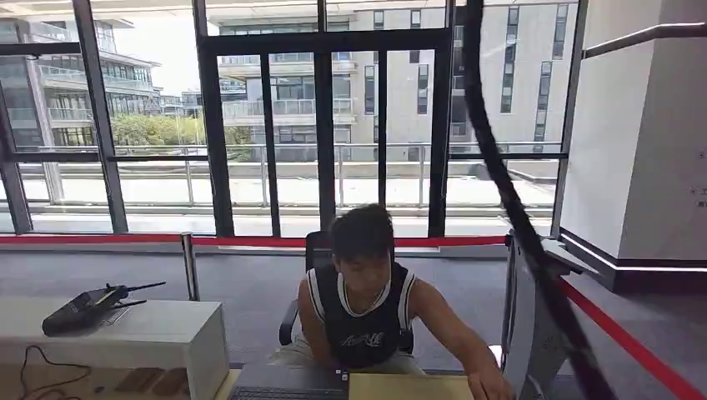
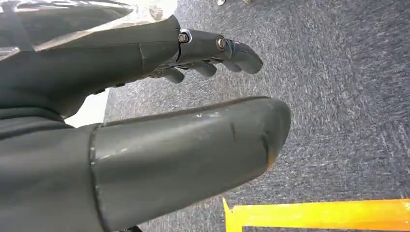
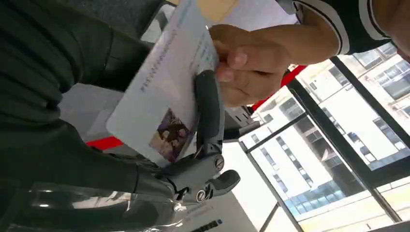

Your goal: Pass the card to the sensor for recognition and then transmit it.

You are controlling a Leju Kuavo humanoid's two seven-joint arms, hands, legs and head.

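The white card (image 3: 164, 96), printed with text and a small photo, lies between the thumb and a dark finger (image 3: 209, 116) of my right hand (image 3: 111, 164), which pinches it. A person's hand (image 3: 246, 67) grips the card's far end at the same moment. In the head view that person (image 1: 363, 308) sits behind the desk and reaches an arm toward the lower right, the hand (image 1: 492, 385) at the picture's edge. My left hand (image 2: 145, 121) hangs over grey carpet, thumb and fingers (image 2: 217, 48) apart, holding nothing.
A black handheld device (image 1: 87, 307) lies on a white counter (image 1: 167, 333) at the left. A grey upright panel (image 1: 534, 333) stands right of the person. Red barrier belts (image 1: 634, 346) run behind and to the right. A black cable (image 1: 508, 192) crosses the view. Yellow tape (image 2: 319, 215) marks the carpet.
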